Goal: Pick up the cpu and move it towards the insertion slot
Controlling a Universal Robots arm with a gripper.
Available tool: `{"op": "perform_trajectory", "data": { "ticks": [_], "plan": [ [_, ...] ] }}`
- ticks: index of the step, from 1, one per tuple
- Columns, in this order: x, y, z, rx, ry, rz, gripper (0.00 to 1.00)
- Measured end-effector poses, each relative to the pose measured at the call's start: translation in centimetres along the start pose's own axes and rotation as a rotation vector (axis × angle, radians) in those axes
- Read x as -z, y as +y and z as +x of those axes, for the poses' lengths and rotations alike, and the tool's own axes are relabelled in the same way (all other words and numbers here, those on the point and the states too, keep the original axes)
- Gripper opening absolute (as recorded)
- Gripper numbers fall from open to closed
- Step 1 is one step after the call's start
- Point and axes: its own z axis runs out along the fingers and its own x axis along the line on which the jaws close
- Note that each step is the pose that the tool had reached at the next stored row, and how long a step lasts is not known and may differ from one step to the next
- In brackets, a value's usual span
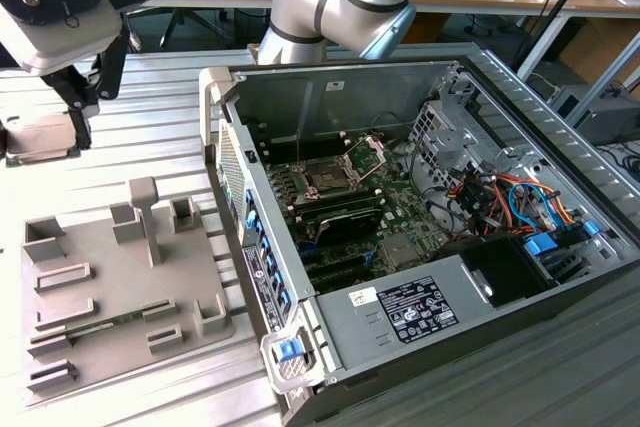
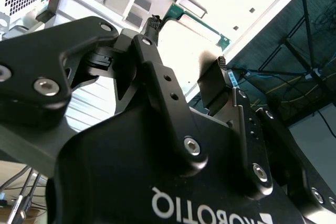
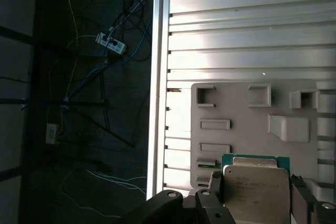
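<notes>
Gripper (image 3: pixel 257 192) clamped on cpu (image 3: pixel 255 192); above tray (image 3: pixel 236 108).

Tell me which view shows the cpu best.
The first wrist view: the cpu shows its pale top up close, held in the gripper. The second wrist view looks past the gripper's black body into glare; in the exterior view it is small, at the left edge.

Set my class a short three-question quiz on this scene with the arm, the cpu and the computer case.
1. True or false: the cpu already sits in the slot.
2. Which is the gripper nearest? A the slot; B the cpu; C the case.
3. Fill in: the case lies on the table with its side ____.
Key: 1 false; 2 B; 3 open.
</notes>
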Motion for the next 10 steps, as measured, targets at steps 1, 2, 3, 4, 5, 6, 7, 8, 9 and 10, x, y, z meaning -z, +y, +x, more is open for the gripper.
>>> {"op": "perform_trajectory", "data": {
  "ticks": [1, 2, 3, 4, 5, 6, 7, 8, 9, 10],
  "plan": [
    [0.00, 0.00, -0.06, 0.000, 0.0001, 0.0000, 0.55],
    [0.00, -0.01, -0.14, 0.000, 0.0001, 0.0000, 0.55],
    [0.00, -0.01, -0.25, 0.000, 0.0001, 0.0001, 0.55],
    [0.00, -0.02, -0.37, 0.000, 0.0002, 0.0000, 0.55],
    [0.00, -0.03, -0.49, 0.000, 0.0002, 0.0001, 0.55],
    [0.00, -0.03, -0.59, 0.000, 0.0002, 0.0000, 0.55],
    [0.00, -0.04, -0.66, 0.000, 0.0003, 0.0000, 0.55],
    [0.00, -0.04, -0.70, 0.000, 0.0002, -0.0001, 0.55],
    [0.00, -0.04, -0.74, 0.000, 0.0002, 0.0000, 0.55],
    [0.01, -0.04, -0.79, 0.000, 0.0003, 0.0001, 0.55]
  ]
}}
